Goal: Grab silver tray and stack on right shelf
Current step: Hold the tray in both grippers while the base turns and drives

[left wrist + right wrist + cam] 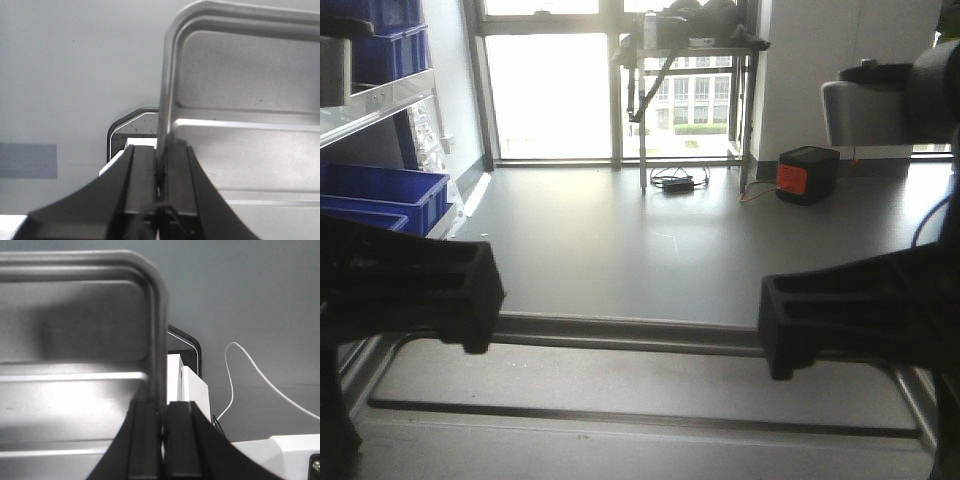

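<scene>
I hold the silver tray (pixel 640 375) level and low in front of me, and two long raised ridges cross its floor. My left gripper (pixel 485 298) is shut on the tray's left rim. My right gripper (pixel 780 325) is shut on its right rim. In the left wrist view the left gripper (pixel 160 148) pinches the thin upright rim, with the tray (pixel 245 165) stretching to the right. In the right wrist view the right gripper (pixel 161 405) clamps the rim beside a rounded corner, with the tray (pixel 75 405) to the left. The right shelf is out of view.
A rack with blue bins (pixel 380 190) stands at the left. Across the grey floor a metal table (pixel 690 50) stands by the window. An orange and black box (pixel 807 172) sits on the floor at the right. A white cable (pixel 235 370) trails over the floor.
</scene>
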Motion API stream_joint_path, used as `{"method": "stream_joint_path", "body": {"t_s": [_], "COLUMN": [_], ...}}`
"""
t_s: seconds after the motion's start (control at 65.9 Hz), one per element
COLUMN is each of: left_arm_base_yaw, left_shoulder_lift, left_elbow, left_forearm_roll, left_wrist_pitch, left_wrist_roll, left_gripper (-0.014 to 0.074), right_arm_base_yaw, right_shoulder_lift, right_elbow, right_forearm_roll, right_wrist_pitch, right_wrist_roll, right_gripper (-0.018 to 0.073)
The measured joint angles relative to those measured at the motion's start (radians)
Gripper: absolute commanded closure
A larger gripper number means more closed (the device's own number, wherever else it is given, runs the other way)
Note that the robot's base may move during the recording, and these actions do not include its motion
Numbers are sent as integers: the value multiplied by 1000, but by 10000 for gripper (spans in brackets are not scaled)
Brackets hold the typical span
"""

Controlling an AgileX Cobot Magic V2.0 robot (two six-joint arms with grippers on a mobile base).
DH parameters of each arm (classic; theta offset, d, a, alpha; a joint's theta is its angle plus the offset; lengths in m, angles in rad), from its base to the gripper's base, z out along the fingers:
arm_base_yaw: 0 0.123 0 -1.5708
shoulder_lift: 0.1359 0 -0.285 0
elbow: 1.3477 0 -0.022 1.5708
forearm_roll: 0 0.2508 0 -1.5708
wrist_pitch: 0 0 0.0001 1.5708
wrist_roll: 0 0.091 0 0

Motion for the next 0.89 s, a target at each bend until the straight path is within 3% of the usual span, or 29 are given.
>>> {"method": "stream_joint_path", "body": {"t_s": [0.895], "left_arm_base_yaw": [0], "left_shoulder_lift": [0], "left_elbow": [0], "left_forearm_roll": [0], "left_wrist_pitch": [2], "left_wrist_roll": [0], "left_gripper": [697], "right_arm_base_yaw": [0], "right_shoulder_lift": [0], "right_elbow": [-2], "right_forearm_roll": [1], "right_wrist_pitch": [0], "right_wrist_roll": [0], "right_gripper": [489]}}
